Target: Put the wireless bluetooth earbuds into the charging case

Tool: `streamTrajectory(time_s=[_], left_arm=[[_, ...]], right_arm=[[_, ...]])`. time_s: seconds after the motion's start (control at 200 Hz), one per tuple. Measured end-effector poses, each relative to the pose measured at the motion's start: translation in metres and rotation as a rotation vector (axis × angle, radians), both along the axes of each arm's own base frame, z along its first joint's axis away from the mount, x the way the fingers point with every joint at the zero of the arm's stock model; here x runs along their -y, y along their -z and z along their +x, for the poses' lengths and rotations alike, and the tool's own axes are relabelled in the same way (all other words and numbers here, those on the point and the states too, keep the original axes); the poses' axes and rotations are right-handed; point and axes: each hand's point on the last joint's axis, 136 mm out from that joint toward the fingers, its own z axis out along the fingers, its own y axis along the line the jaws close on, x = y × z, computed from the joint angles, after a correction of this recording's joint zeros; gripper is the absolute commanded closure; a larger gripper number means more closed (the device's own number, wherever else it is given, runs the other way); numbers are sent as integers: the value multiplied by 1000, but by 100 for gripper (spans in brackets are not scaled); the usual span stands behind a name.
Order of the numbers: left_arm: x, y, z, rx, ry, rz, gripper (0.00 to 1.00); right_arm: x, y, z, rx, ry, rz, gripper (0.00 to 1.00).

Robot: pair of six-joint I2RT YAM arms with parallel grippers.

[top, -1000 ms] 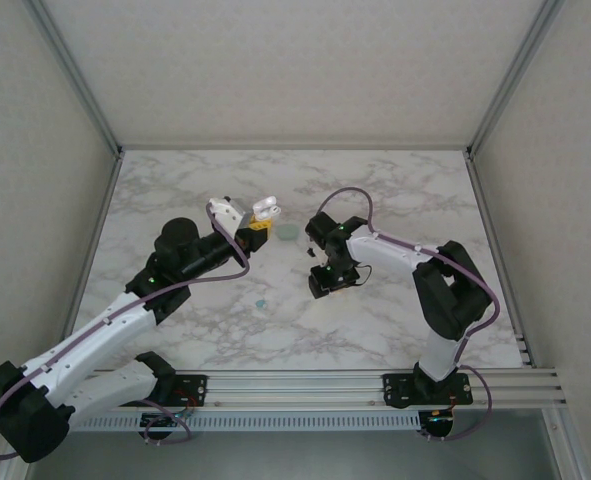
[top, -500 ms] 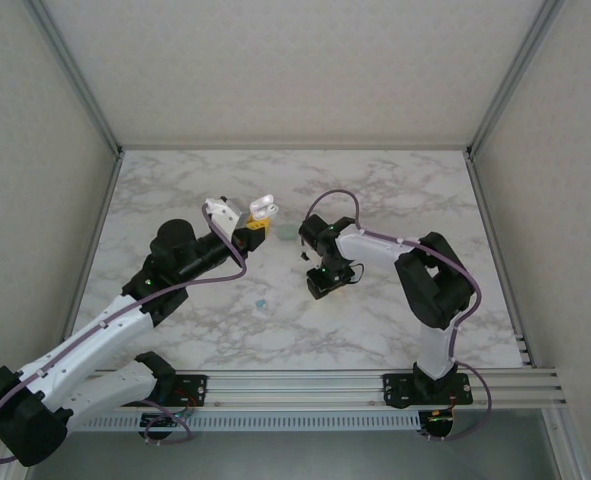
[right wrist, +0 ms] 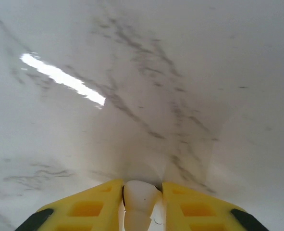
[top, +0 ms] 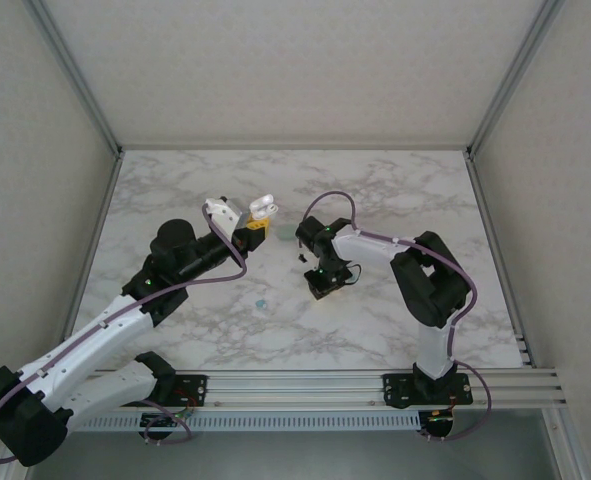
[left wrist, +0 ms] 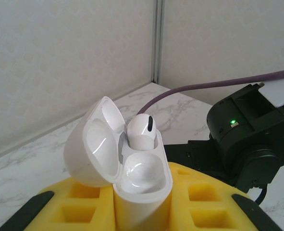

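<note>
- The left gripper is pinching the white charging case between its yellow fingers and holds it upright above the table.
- The case's lid is swung open to the left. One white earbud sits in the far socket, and the near socket is bare.
- In the left wrist view, the right arm's black wrist, with a green light on, stands just behind and to the right of the case. A purple cable runs above it.
- The right gripper points down at the marble, its yellow fingers closing in on a second white earbud between them.
- From above, the right gripper is to the right of the case and nearer the arm bases.
- A tiny teal thing lies on the table, well apart from the case, on its base side.
</note>
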Motion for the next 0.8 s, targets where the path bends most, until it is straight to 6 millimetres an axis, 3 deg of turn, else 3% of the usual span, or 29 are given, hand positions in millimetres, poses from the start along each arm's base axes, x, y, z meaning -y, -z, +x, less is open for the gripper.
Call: streamTrajectory(time_s=[0.145,0.27,0.641,0.801], left_arm=[[0,0,0,0,-1,0,86],[0,0,0,0,-1,0,86],[0,0,0,0,-1,0,86],[0,1,1,-1,-1,1,86]], right_arm=[[-18,-5,-12,-92,18,113,76],[-27,-11,-12,-151,61,205,73],[-2,-2,9,-87,144,107,62],[6,0,16,-50,159,61,62]])
